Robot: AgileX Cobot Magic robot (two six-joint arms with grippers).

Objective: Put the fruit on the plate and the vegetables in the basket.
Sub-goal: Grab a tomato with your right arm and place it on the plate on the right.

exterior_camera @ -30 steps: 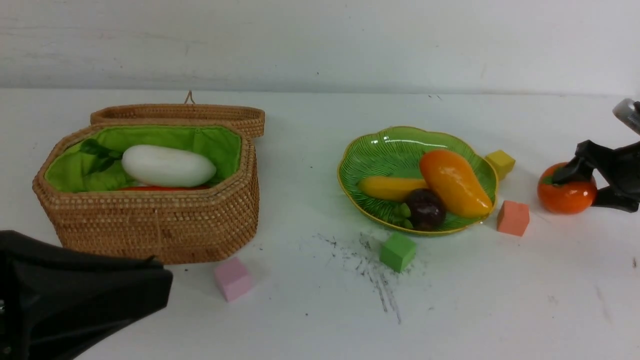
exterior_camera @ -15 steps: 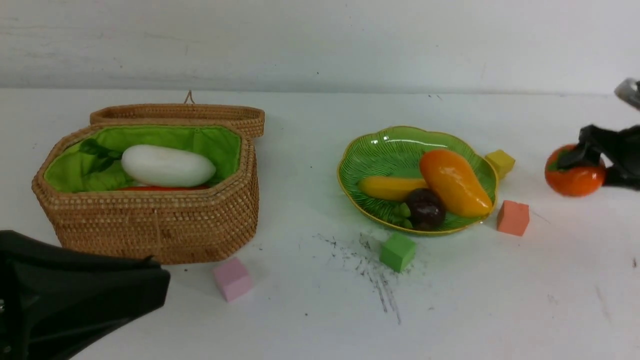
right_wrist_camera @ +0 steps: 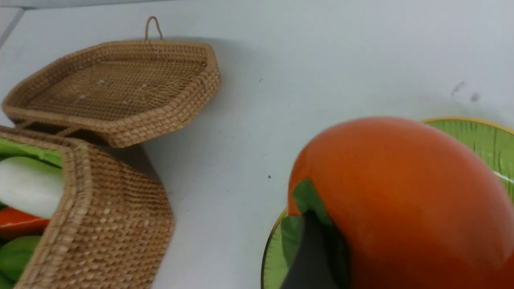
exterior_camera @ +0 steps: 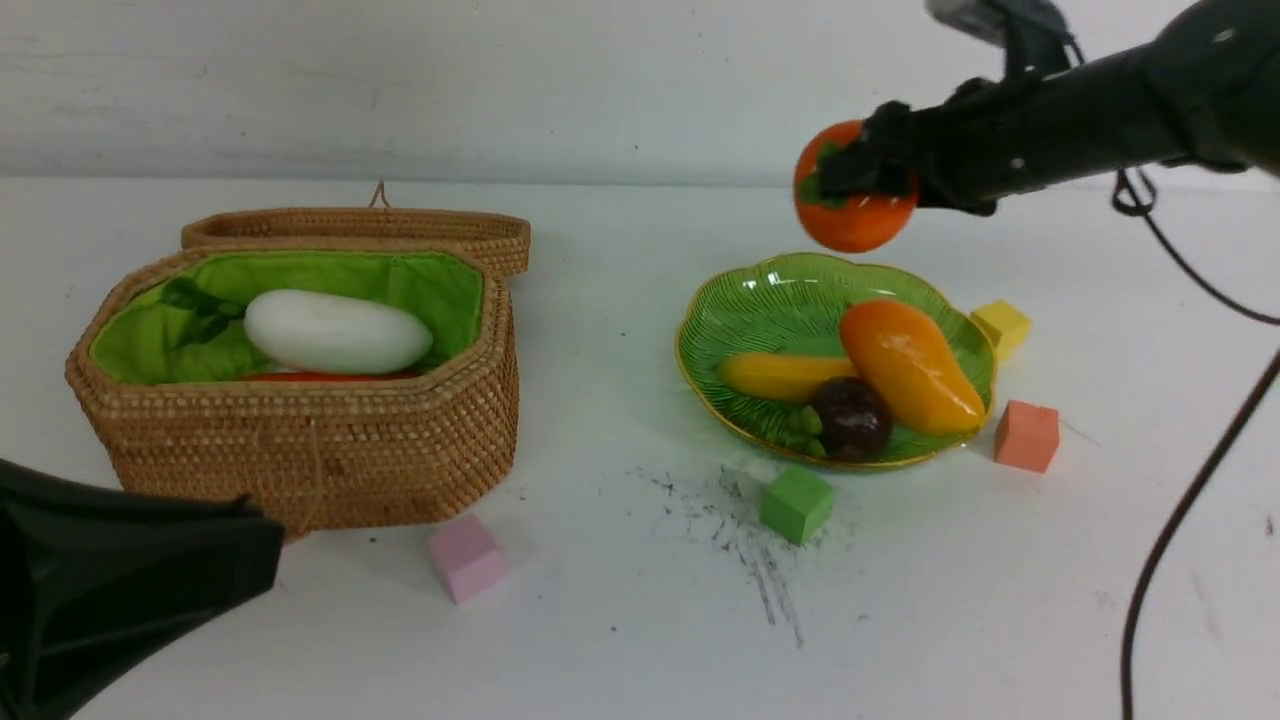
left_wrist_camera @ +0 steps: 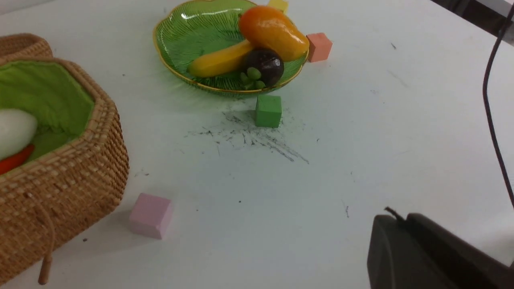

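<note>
While the right gripper holds the persimmon clamped between wide-set jaws, up in the air over the far rim of the plate, the step in hand looks like the set-down, and doing it well probably means lowering onto the bare green patch at the back of the dish — clear of the mango, the banana and the mangosteen — and letting go only once the round fruit sits low enough not to roll off. The left gripper rests closed and empty at the near edge, beside the basket. From the front, the height of the fruit above the dish reads plainly; the right wrist view gives instead one finger pressed against the green calyx, the dish edge just beneath, and the inside of the lid lying open behind the basket. All three views show the carrot tucked under the radish.
</note>
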